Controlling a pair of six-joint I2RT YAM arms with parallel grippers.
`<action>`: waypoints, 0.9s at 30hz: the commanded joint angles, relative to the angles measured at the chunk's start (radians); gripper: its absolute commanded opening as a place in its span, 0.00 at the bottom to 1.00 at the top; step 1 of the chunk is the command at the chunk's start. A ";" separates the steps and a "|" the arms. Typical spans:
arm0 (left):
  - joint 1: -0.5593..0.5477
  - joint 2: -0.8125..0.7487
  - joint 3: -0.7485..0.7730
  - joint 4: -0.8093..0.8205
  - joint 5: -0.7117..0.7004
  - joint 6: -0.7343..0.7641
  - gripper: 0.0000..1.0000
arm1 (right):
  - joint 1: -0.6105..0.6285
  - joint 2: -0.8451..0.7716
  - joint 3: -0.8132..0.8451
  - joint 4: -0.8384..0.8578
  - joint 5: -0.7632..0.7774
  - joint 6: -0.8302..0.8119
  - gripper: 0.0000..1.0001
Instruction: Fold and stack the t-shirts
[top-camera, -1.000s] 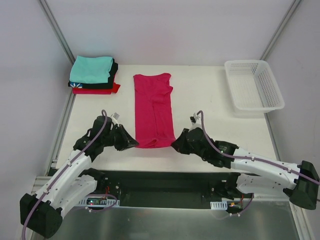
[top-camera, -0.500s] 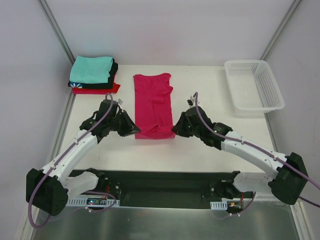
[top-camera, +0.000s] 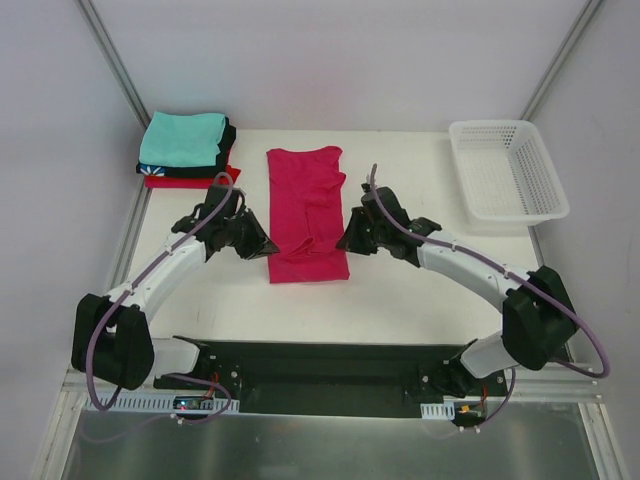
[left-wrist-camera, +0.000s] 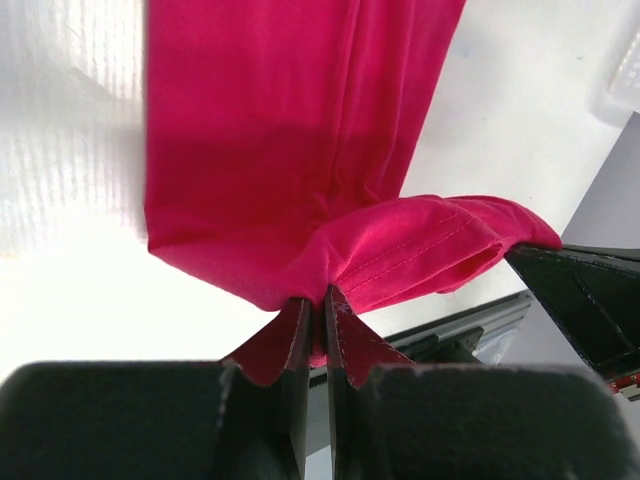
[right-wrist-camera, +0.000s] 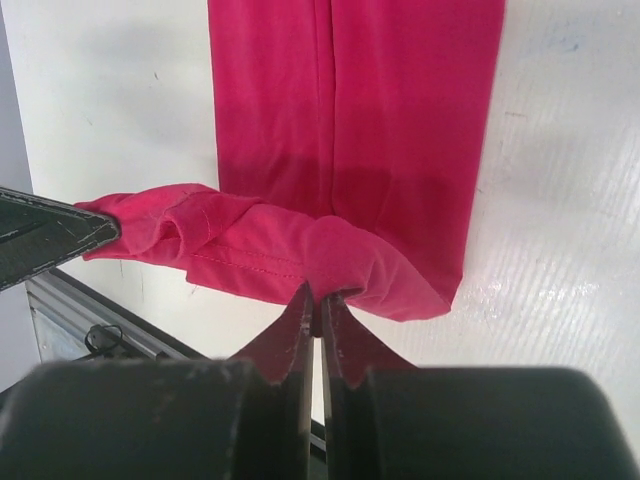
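Note:
A crimson-pink t-shirt lies as a long narrow strip down the middle of the table, its near hem lifted and carried back over the body. My left gripper is shut on the hem's left corner. My right gripper is shut on the hem's right corner. The raised hem sags between the two grippers. A stack of folded t-shirts sits at the far left corner, teal on top, black and red beneath.
A white mesh basket stands at the far right of the table. Metal frame posts and white walls close the left and right sides. The black base rail runs along the near edge.
Both grippers have moved away from the near edge toward the shirt's middle, carrying the near hem up and over the body. The visible length of shirt on the table has shortened.

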 joint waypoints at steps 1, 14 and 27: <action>0.030 0.056 0.060 0.036 0.012 0.044 0.04 | -0.032 0.058 0.081 0.041 -0.076 -0.034 0.04; 0.062 0.300 0.196 0.103 0.060 0.084 0.02 | -0.098 0.227 0.188 0.056 -0.134 -0.072 0.02; 0.107 0.408 0.272 0.115 0.067 0.097 0.00 | -0.165 0.358 0.296 0.059 -0.197 -0.098 0.01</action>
